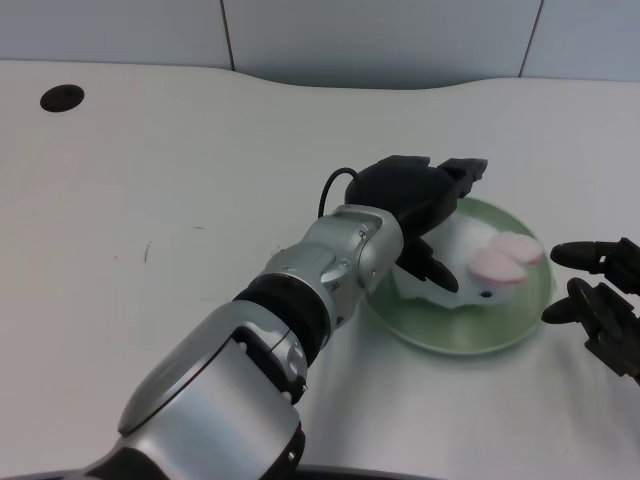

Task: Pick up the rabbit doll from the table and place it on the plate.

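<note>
We see one white surface (150,200), then our left hand (420,200) reaching over one green plate (520,325). One rabbit doll (480,270) lies on that plate: white and plush, with two pink-lined ears. Our fingers (432,268) touch its near side; they are spread open, not clamping it.

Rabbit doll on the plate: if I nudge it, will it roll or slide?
The rabbit doll looks soft and plush, so it would probably squash and drag rather than roll. It lies low on the green plate, so tipping seems unlikely. The left robot hand hangs over it; whether it touches is unclear.
</note>
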